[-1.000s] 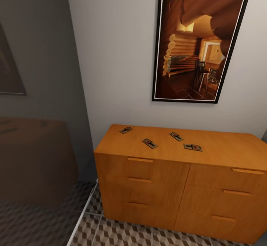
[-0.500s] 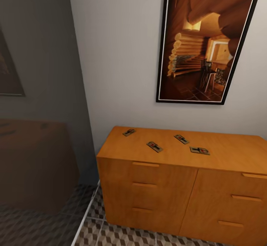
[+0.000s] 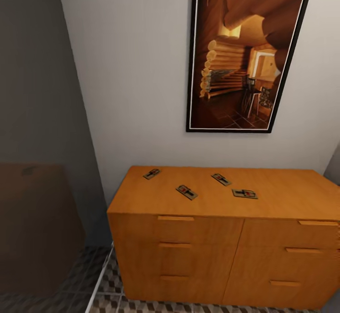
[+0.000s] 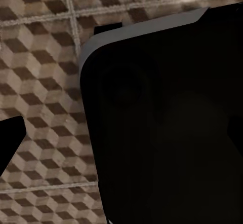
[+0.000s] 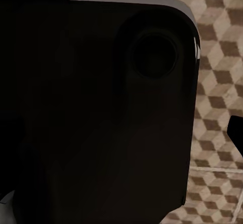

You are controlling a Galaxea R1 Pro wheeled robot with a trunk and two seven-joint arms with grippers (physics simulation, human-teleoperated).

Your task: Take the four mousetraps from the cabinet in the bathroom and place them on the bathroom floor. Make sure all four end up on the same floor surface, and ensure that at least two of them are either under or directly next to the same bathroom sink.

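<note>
4 mousetraps on the cabinet (image 3: 283, 197) top, centre of the head view, all lying flat and apart from each other: trap 1 (image 3: 151, 173) furthest left near the back edge, trap 2 (image 3: 187, 192) closer to the front, trap 3 (image 3: 221, 179) right of centre, trap 4 (image 3: 244, 193) furthest right. None on the bathroom floor (image 3: 101, 284) yet — task not started on the placing side.

Change vs 1.0 s ago: whole head view has shifted — cabinet now sits more square-on and its left end has moved left in frame, and the framed picture (image 3: 236, 53) is cut by the upper edge. That's camera/base motion, not the traps; their layout on the top looks the same. Reads as the robot lining up on the cabinet for the first pick.

Grippers: both wrist views are mostly blocked by a dark robot body part (image 4: 167, 117) with cube-pattern tile behind — can't tell how far either one is open, or whether it holds anything.

Left of frame: grey wall and a dim brown box shape (image 3: 38, 223).
</note>
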